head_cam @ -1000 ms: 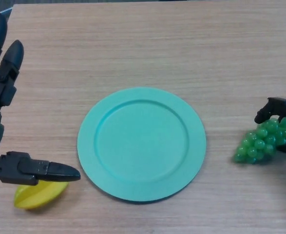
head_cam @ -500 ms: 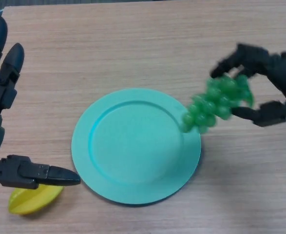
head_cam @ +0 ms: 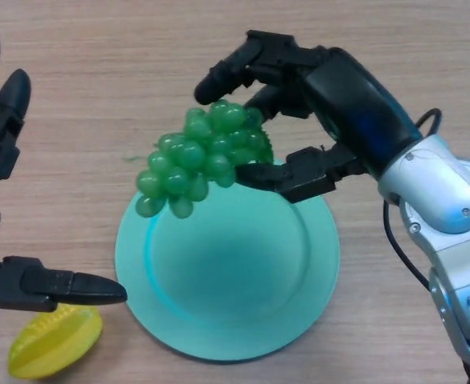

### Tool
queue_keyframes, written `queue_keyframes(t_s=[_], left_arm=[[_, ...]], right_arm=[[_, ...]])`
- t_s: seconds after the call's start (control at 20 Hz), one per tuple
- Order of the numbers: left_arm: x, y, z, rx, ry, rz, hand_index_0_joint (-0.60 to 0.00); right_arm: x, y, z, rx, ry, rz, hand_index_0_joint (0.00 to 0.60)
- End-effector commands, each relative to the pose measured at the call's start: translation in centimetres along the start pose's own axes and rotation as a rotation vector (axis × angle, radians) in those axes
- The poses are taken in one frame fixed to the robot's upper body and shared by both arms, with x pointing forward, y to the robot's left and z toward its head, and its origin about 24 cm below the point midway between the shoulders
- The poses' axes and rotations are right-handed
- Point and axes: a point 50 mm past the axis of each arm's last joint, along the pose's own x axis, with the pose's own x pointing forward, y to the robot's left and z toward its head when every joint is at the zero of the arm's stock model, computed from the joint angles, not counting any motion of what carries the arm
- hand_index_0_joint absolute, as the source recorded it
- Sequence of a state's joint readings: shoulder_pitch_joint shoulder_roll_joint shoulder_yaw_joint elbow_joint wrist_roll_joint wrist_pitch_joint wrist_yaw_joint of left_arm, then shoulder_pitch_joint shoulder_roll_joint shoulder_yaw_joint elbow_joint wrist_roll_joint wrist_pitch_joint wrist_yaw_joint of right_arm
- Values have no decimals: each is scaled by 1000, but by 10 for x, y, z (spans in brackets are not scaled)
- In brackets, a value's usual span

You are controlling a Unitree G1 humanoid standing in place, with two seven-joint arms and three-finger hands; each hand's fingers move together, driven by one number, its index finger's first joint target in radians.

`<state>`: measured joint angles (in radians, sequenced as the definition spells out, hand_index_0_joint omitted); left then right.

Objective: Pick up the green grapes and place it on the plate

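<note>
While the head view is looking down on the wooden worktop [head_cam: 98, 64]:
right hand [head_cam: 315, 104]: pinching the green grapes [head_cam: 198, 156] between thumb and fingers
green grapes: hanging above the far-left rim of the plate [head_cam: 299, 280]
left hand [head_cam: 2, 200]: spreading wide, holding nothing
yellow fruit [head_cam: 54, 352]: lying just beside the left thumb

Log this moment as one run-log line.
right hand: shut on green grapes | grapes: held above plate | left hand: open, idle | phase: pre-release
</note>
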<state>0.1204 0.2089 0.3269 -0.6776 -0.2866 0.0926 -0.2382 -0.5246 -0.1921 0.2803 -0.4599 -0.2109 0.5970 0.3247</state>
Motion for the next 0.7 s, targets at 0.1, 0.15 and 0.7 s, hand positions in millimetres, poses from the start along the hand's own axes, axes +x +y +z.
queue_keyframes(t_s=[0.1, 0.15, 0.7], left_arm=[[-4, 11, 31, 48, -221, 39, 0], [-4, 12, 32, 46, -217, 45, 0], [0, 4, 38, 26, -206, 3, 0]], right_arm=[[-3, -17, 34, -105, -167, -112, 52], [-4, -14, 36, -115, -181, -100, 0], [-57, -43, 40, 37, -211, -186, 0]])
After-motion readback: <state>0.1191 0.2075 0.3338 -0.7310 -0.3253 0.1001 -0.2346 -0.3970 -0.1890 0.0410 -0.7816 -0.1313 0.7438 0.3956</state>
